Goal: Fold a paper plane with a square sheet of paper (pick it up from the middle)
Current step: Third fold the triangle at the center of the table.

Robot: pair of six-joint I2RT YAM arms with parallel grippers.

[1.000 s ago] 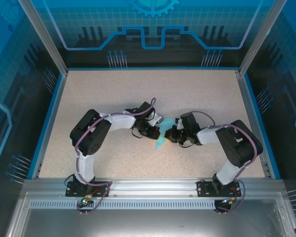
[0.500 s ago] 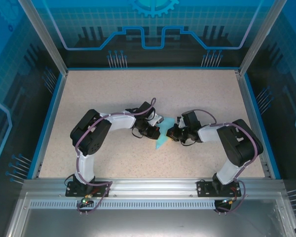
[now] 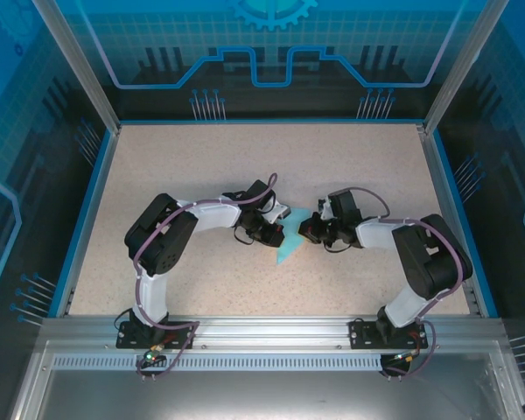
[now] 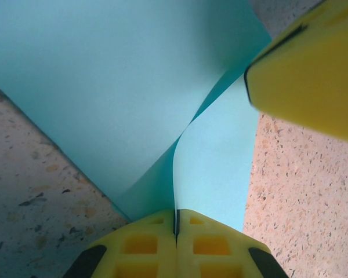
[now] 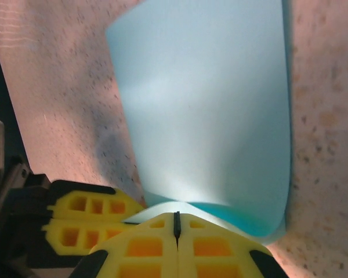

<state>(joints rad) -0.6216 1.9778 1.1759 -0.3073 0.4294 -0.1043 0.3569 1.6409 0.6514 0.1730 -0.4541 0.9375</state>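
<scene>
Floppy paper [image 4: 104,87], pinched once
Only your left gripper [image 4: 176,229] seems clamped on it; hold by creases.

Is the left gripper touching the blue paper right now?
Touching. Left wrist view: the paper runs edge-first into the left gripper, pinched between its shut jaws.

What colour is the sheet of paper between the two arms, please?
The sheet of paper is plain light blue, clearest in the left wrist view.
</scene>
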